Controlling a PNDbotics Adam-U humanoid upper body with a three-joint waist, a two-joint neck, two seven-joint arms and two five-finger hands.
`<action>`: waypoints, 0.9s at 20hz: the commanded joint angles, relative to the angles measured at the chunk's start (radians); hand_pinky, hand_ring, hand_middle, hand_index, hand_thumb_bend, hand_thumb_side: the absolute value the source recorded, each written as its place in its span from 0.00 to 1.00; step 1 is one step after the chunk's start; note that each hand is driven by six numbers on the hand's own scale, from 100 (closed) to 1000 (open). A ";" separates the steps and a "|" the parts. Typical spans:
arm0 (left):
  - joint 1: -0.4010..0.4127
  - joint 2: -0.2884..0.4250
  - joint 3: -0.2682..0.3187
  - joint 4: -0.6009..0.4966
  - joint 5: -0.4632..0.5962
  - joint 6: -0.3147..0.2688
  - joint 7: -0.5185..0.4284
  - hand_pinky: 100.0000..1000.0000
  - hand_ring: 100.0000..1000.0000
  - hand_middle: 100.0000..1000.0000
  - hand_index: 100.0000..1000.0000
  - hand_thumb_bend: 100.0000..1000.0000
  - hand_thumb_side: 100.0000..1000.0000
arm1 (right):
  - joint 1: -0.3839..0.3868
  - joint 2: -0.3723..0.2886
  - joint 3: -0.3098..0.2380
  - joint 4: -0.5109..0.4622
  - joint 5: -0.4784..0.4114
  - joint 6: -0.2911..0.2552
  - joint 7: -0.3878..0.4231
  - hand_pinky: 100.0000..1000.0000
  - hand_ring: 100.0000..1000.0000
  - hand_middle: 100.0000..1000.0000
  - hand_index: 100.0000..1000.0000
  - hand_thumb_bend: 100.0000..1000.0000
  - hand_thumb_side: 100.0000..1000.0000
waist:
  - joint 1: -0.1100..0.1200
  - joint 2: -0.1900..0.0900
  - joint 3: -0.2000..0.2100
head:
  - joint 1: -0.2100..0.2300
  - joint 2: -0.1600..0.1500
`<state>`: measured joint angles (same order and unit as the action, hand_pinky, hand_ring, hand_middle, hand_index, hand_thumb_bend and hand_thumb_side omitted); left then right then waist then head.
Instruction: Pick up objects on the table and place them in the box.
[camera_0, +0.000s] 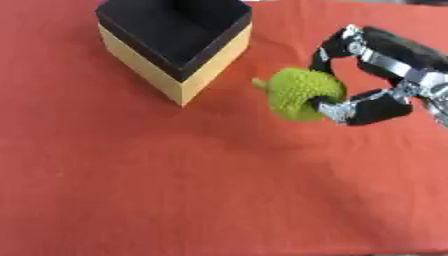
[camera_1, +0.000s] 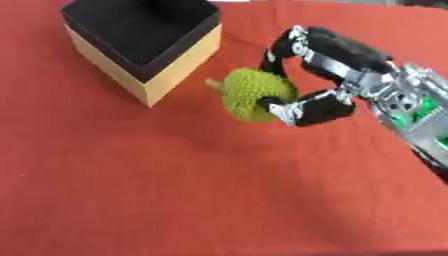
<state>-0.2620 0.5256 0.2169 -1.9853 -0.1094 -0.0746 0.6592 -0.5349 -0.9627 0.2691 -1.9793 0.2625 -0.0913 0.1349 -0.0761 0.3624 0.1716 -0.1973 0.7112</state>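
Right eye view: the robot's right hand (camera_1: 328, 82) comes in from the right edge, black fingers and silver joints, with a green glint in the wrist behind it.
Hand state: fingers above and thumb below are curled round a green fruit (camera_1: 254, 95), pinching it between them.
Fruit: round, bumpy, yellow-green, with a short stub of stem pointing left toward the box.
Fruit position: in the hand's grip, just right of the box's near right wall, outside it; it is held up clear of the cloth.
Box (camera_0: 206, 70): square, yellow outer walls, black lining, open top, turned corner-on, at the upper left.
Table (camera_0: 175, 190): covered in red-orange cloth.
Left hand: shows in neither view.
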 joint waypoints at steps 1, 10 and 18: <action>-0.009 0.021 0.001 -0.015 0.002 -0.002 -0.005 0.73 0.62 0.60 0.73 0.14 0.50 | -0.066 -0.010 -0.003 -0.021 0.050 0.035 -0.023 0.74 0.53 0.26 0.48 0.00 0.00 | 0.004 -0.025 0.004 | -0.010 0.000; -0.015 0.019 -0.012 -0.015 0.009 -0.003 -0.021 0.73 0.62 0.60 0.73 0.14 0.50 | -0.274 0.135 -0.024 0.073 0.172 0.167 0.029 0.69 0.50 0.27 0.48 0.00 0.00 | -0.001 -0.031 0.041 | -0.070 -0.010; -0.024 0.018 -0.019 -0.015 0.015 -0.004 -0.032 0.73 0.62 0.61 0.73 0.14 0.51 | -0.474 0.336 0.023 0.272 0.295 0.265 0.054 0.68 0.50 0.27 0.48 0.00 0.00 | -0.002 -0.020 0.055 | -0.109 -0.031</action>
<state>-0.2740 0.5253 0.1961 -1.9853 -0.0980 -0.0774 0.6317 -0.9860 -0.6384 0.2962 -1.7278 0.5352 0.1609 0.1893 -0.0832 0.3613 0.2262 -0.3005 0.6924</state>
